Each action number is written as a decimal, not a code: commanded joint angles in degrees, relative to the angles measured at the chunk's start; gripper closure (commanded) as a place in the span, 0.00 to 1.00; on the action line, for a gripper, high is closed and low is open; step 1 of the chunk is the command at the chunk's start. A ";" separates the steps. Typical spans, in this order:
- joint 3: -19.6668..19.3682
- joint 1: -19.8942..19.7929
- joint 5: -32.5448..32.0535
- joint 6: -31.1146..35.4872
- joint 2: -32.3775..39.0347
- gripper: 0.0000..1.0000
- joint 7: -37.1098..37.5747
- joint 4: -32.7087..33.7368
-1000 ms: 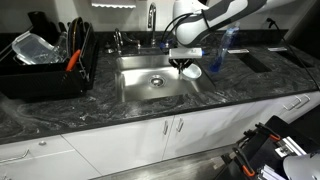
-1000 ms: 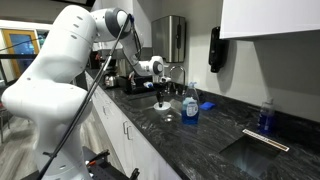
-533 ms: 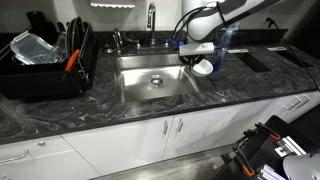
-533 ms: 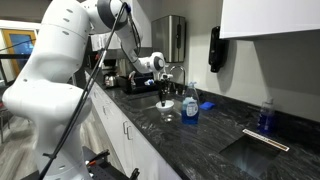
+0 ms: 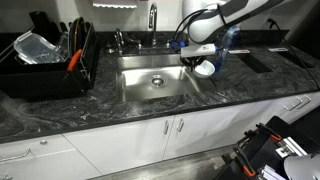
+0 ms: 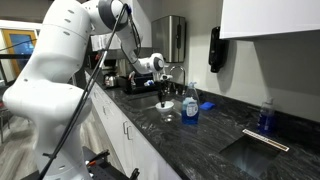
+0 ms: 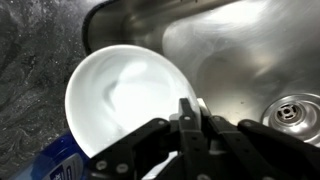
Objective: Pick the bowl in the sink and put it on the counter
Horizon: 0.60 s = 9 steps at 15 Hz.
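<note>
The white bowl [image 5: 205, 68] hangs tilted from my gripper [image 5: 197, 60], above the right rim of the steel sink [image 5: 150, 85] where it meets the dark marbled counter [image 5: 240, 85]. In the wrist view the bowl [image 7: 125, 95] fills the left side, and my gripper [image 7: 190, 110] is shut on its rim, with the sink corner and drain [image 7: 295, 110] behind. In an exterior view the gripper [image 6: 163, 88] holds the bowl [image 6: 165, 103] just above the counter [image 6: 200, 135].
A blue soap bottle [image 6: 190, 105] stands right beside the bowl, also seen in the wrist view [image 7: 55, 165]. The faucet [image 5: 152, 20] rises behind the sink. A black dish rack [image 5: 50, 60] with a clear container sits at the left.
My gripper has carried the bowl rightward from over the sink's right part to its right rim at the counter. Little moved in the last half second.
</note>
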 commanded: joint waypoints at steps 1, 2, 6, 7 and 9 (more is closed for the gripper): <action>-0.04 -2.12 -2.42 -4.39 -1.24 0.98 -2.33 -0.28; -0.17 -2.64 -2.87 -4.92 -1.46 0.98 -2.74 -0.66; -0.37 -4.92 -3.50 -4.15 -2.66 0.98 -5.09 -2.93; -0.37 -5.46 -3.62 -2.29 -3.73 0.98 -5.89 -4.86; -0.58 -5.55 -5.63 2.92 -6.46 0.98 -6.38 -10.41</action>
